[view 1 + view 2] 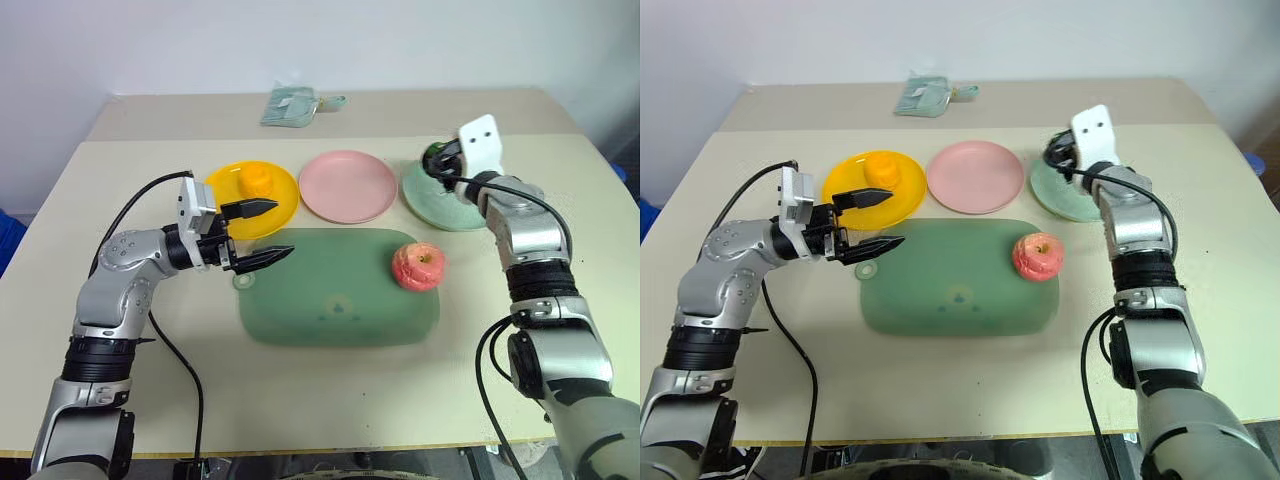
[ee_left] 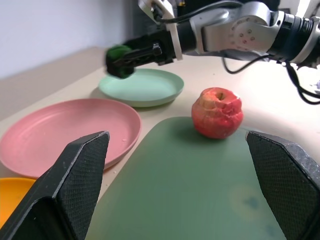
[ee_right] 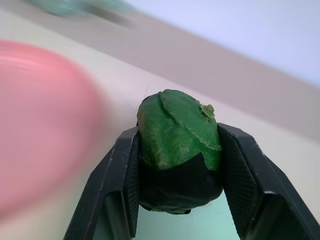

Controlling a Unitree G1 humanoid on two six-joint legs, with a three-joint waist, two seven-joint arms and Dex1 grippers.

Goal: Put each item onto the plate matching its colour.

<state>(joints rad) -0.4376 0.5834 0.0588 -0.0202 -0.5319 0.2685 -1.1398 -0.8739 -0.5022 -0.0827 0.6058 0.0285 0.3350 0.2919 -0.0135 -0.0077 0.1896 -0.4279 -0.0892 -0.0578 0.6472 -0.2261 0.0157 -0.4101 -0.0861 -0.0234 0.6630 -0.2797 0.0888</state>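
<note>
Right gripper [image 3: 177, 200] pinching one green ball [image 3: 177, 150] above the green plate [image 1: 440, 205]. Left gripper [image 1: 268, 232] spread, empty. Three plates: orange fruit [image 1: 259, 181] on yellow [image 1: 285, 200], pink [image 1: 348, 186] bare. One apple [image 1: 419, 266] on mat [image 1: 335, 295].

A pale beige desk [image 1: 330, 400] fills the scene below a plain white wall [image 1: 300, 40]. A large translucent green mat [image 1: 330, 295] with rounded corners lies flat at the desk's centre. A pale green dustpan [image 1: 290, 103] lies at the far edge, well apart from the mat.
</note>
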